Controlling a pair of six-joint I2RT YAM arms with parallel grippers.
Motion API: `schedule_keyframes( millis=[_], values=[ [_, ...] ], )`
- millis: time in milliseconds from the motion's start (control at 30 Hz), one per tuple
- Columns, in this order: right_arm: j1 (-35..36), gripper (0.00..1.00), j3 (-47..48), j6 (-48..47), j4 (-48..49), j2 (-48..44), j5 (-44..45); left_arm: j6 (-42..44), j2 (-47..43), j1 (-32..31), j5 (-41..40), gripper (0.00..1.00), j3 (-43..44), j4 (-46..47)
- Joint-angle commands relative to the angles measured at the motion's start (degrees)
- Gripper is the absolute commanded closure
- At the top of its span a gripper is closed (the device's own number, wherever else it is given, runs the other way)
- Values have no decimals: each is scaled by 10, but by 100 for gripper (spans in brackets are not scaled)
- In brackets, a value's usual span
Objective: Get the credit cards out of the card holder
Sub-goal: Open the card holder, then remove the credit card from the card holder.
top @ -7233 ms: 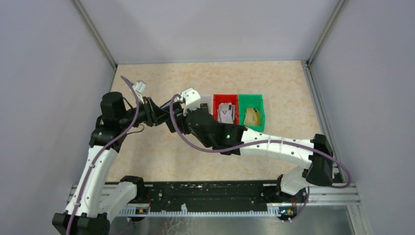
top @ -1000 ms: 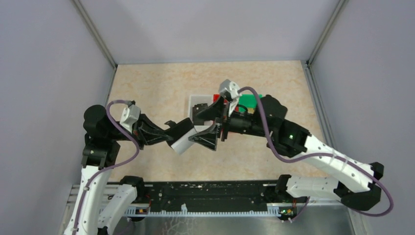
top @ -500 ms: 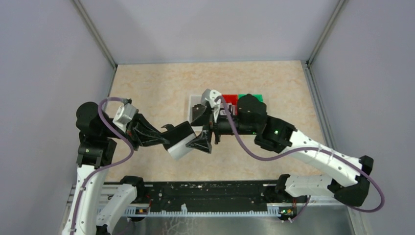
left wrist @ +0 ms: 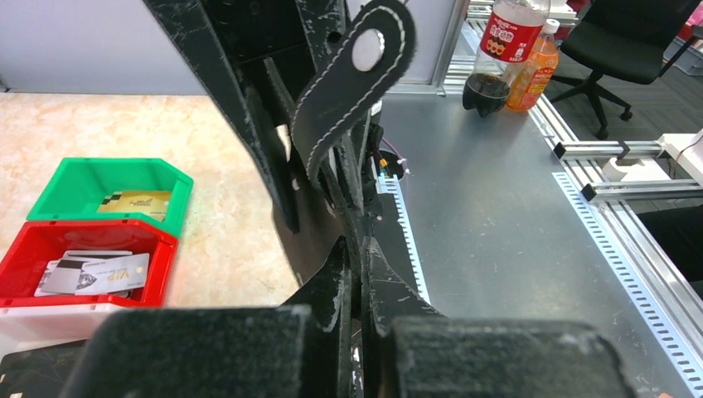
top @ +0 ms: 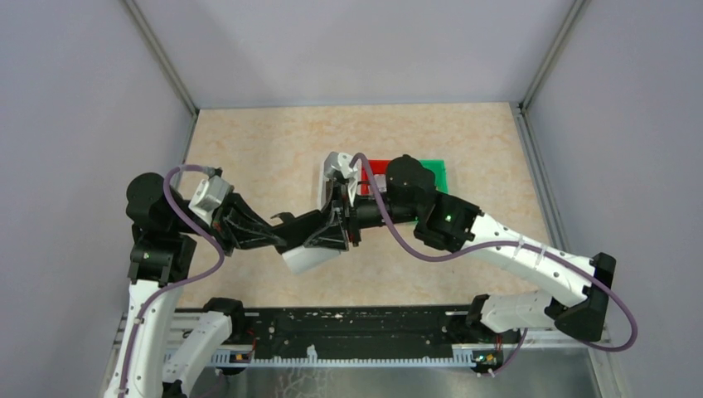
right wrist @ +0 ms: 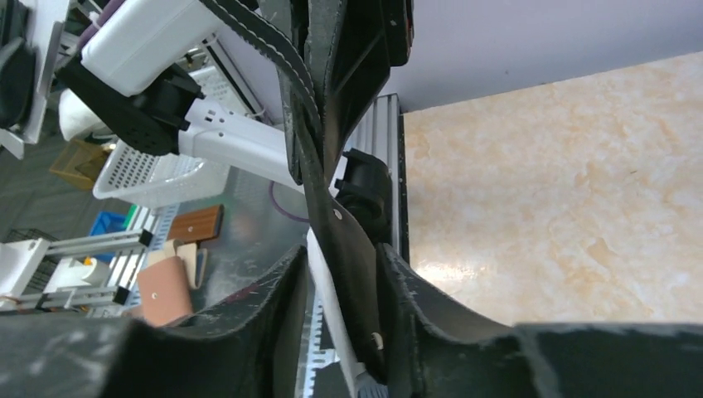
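Black white-stitched card holder (left wrist: 308, 217) w/ rounded strap (left wrist: 352, 91) in left end effector (left wrist: 355, 274)

The letters "VIP" stand on a grey-white card (left wrist: 106, 274) lying in the red bin (left wrist: 50, 240) at the lower left of the left wrist view. At the upper right, a bottle (left wrist: 501, 58) carries a red label (left wrist: 518, 29) whose white lettering is in large Chinese characters.
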Motion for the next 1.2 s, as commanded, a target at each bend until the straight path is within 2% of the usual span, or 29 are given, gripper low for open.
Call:
schedule_keyframes(
  millis=[0, 33, 67, 200, 233, 300, 367, 433, 533, 633, 767, 867, 967, 1033, 1067, 1100, 1167],
  values=[
    [-4, 77, 9, -13, 25, -40, 2, 5, -2, -1, 39, 100, 18, 14],
    [-4, 91, 8, -9, 32, -43, 1, 6, -3, -1, 36, 100, 19, 14],
    [-4, 100, 7, -3, 40, -44, -3, 7, -3, -1, 30, 100, 19, 13],
    [-4, 100, 5, 27, 68, -41, -12, 11, -8, -1, -6, 100, 17, 11],
    [-4, 100, 4, 33, 74, -41, -6, 10, -12, -1, -20, 88, 13, 10],
    [-5, 100, 2, 53, 93, -45, 17, -4, -21, -1, -45, 44, 0, 4],
    [-9, 100, -4, 83, 125, -52, 23, -32, -35, -1, -60, 24, -22, 7],
    [-12, 100, -20, 120, 169, -60, 19, -81, -52, -1, -76, 20, -45, 31],
    [-13, 100, -42, 156, 223, -63, 3, -178, -74, -1, -100, 23, -83, 129],
    [-13, 100, -51, 175, 236, -51, -4, -272, -75, -1, -120, 31, -102, 232],
    [-12, 100, -62, 186, 245, -40, -8, -337, -63, -1, -137, 45, -100, 275],
    [-13, 100, -71, 188, 249, -40, 0, -387, -62, -1, -145, 48, -101, 313],
    [-12, 100, -76, 193, 262, -41, 2, -400, -64, -1, -149, 52, -97, 317],
    [-12, 100, -78, 200, 273, -39, 2, -399, -65, -1, -156, 62, -98, 316],
    [-12, 100, -78, 202, 277, -37, 2, -400, -66, -1, -163, 70, -99, 315],
    [-12, 100, -78, 203, 279, -34, 3, -402, -66, -1, -171, 74, -100, 313],
    [-12, 100, -76, 206, 281, -29, 5, -407, -63, -1, -189, 89, -98, 308]
  ],
)
